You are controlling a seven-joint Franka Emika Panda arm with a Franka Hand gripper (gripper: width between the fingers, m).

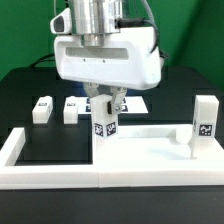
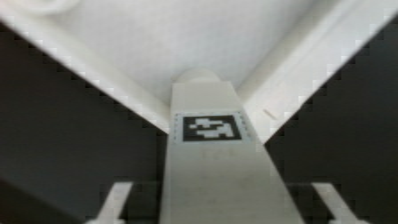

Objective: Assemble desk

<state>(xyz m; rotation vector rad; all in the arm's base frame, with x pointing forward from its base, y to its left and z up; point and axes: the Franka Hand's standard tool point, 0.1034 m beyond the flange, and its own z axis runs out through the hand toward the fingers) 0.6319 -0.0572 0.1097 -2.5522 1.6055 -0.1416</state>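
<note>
The tool (image 1: 105,102) sits directly above the leg (image 1: 105,127), clamped on its top end, and the leg stands upright on the tabletop (image 1: 50,142) just behind the wall (image 1: 150,162), so I'd expect a turn in place to screw it in.

A low white border wall (image 1: 60,172) lies on the black table (image 1: 60,145) before a green backdrop (image 1: 195,55).

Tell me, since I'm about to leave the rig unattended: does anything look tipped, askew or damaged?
Nothing stands out. The centre leg stands upright between the fingers of the gripper. The right leg is upright too, by the border wall. The two back legs sit side by side. No damage shows.
</note>
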